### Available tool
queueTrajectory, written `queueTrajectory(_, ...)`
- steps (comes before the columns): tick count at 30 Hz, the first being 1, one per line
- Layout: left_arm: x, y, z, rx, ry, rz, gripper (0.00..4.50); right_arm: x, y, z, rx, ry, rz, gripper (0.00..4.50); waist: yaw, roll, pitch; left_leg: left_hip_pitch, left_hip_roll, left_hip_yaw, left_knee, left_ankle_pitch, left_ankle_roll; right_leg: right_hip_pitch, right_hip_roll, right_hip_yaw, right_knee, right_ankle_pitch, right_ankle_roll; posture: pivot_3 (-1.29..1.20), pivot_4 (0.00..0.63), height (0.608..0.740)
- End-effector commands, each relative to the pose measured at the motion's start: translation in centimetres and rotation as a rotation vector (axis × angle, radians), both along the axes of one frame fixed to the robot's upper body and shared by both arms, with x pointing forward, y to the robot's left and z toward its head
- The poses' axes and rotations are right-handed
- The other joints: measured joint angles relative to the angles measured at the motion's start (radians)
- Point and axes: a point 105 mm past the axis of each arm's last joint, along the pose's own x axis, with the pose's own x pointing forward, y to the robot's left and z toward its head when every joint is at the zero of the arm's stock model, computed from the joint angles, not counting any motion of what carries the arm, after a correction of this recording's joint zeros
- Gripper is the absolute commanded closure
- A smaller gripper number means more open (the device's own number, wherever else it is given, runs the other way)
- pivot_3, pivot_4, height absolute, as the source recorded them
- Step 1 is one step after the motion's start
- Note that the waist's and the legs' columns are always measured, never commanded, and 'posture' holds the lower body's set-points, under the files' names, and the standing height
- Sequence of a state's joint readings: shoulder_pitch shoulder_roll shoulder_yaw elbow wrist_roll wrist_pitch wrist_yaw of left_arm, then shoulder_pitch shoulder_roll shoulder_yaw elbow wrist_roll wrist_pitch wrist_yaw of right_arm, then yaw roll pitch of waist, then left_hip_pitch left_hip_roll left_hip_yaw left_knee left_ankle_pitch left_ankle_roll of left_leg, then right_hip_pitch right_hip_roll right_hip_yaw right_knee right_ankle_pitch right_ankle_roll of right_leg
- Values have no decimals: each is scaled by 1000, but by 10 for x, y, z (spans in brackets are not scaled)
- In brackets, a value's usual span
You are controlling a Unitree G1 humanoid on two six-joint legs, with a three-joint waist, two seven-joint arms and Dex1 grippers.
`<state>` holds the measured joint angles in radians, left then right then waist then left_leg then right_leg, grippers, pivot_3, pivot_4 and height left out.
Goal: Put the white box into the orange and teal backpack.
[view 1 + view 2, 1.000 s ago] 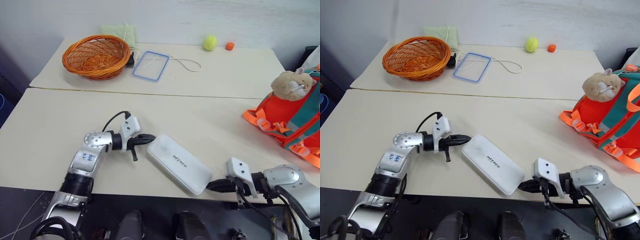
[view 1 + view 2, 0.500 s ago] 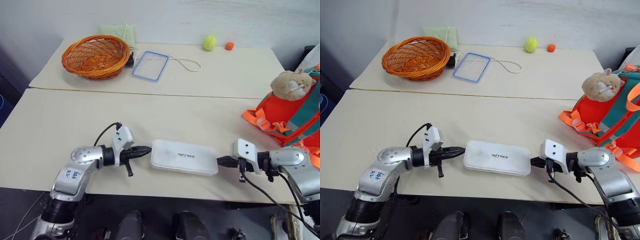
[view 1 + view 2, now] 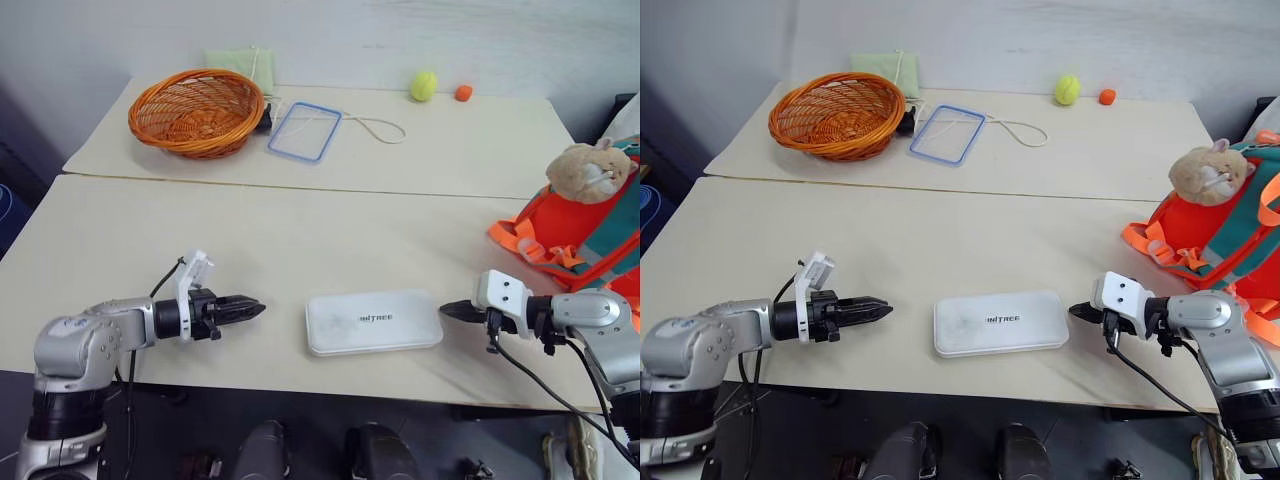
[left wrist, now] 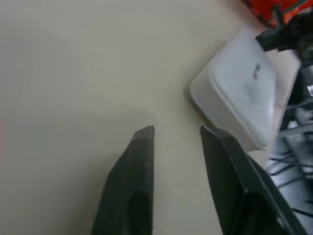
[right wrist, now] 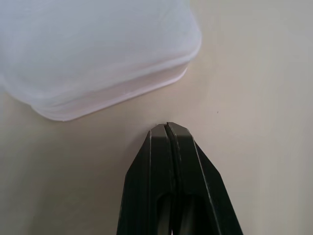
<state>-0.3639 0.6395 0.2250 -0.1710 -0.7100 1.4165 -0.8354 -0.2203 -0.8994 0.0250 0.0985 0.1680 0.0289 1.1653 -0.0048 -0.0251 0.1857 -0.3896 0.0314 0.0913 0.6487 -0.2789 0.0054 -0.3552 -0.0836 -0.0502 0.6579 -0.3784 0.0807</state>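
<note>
The white box (image 3: 373, 322) lies flat near the table's front edge, long side along the edge, dark lettering on top. My left gripper (image 3: 255, 308) hovers to its left with a clear gap of table between them. In the left wrist view its fingers (image 4: 142, 147) stand apart, open and empty, with the box (image 4: 239, 93) ahead. My right gripper (image 3: 447, 309) points at the box's right end, just short of it. It is shut (image 5: 167, 126) on nothing. The orange and teal backpack (image 3: 575, 235), with a tan plush hamster (image 3: 588, 170) on top, sits at the right edge.
On the far table stand an orange wicker basket (image 3: 196, 110), a blue-rimmed clear lid (image 3: 304, 131), a white cord (image 3: 375, 127), a green cloth (image 3: 240, 60), a yellow-green ball (image 3: 423, 85) and a small orange ball (image 3: 463, 93). A seam divides the two tables.
The box swung from a diagonal to lie along the front edge. My left gripper drew back left off the box, rolled and opened. My right gripper moved right and stayed shut.
</note>
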Motion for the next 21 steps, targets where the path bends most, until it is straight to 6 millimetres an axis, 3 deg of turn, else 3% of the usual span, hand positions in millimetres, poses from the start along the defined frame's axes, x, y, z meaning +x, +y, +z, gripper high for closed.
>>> queueTrajectory(1, -10, -12, 0, -80, 198, -64, 1729, -3, 0, 9, -14, -5, 28, 4500, -1, 0, 0, 0, 0, 0, 0, 0, 0, 0, 0, 0, 0, 0, 0, 0, 150, 740)
queueTrajectory(5, -11, -25, -15, -106, 351, -88, 524, -7, 9, 8, -3, 1, 52, 4500, -7, 0, 0, 0, 1, 0, 0, 0, -1, 0, 0, 1, 0, 0, 0, 0, 150, 740)
queueTrajectory(7, 0, -32, -22, -126, 369, -27, 50, -9, 17, 5, 8, 6, 69, 4500, -5, 1, -1, 1, 1, -1, 0, 1, -1, 0, 0, 0, 1, 0, 0, 0, 150, 740)
queueTrajectory(12, 3, -54, -31, -150, 419, -13, 50, -9, 30, 1, 35, 8, 90, 4500, 6, 1, -1, 2, -1, -1, 1, 0, -1, 3, -2, 0, 0, 0, 0, 0, 150, 740)
queueTrajectory(15, -4, -72, -29, -174, 459, -87, 50, -4, 37, 1, 40, -3, 98, 4500, 5, 2, -1, 4, -2, -2, 2, 0, 0, 5, -3, -1, 0, 0, 0, 0, 150, 740)
queueTrajectory(21, 2, -84, -16, -291, 500, -84, 50, 0, 51, 2, 63, -9, 132, 4500, 3, 2, -1, 4, -2, -3, 2, 0, 0, 6, -2, -2, -1, 0, 0, 0, 150, 740)
